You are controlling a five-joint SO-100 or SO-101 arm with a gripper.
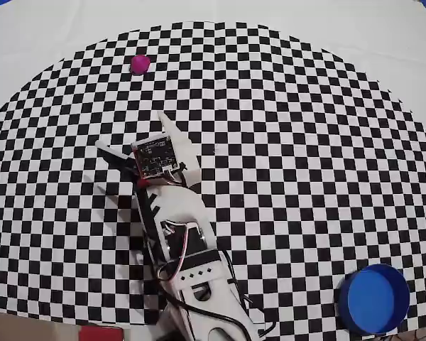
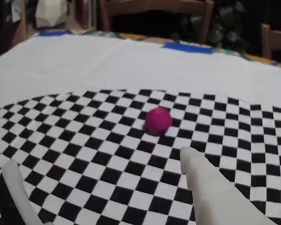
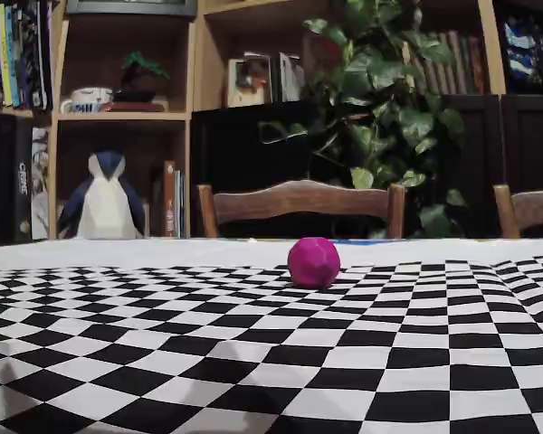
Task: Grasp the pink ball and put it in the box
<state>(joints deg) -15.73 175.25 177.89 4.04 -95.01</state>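
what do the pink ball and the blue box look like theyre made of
The pink ball looks like soft clay, foam or rubber: matte, no shine, with slightly faceted, uneven sides in the fixed view. Which of these it is stays unclear. The blue box looks like moulded plastic: uniform bright colour, smooth top, clean round rim; its finish is hard to judge from overhead.
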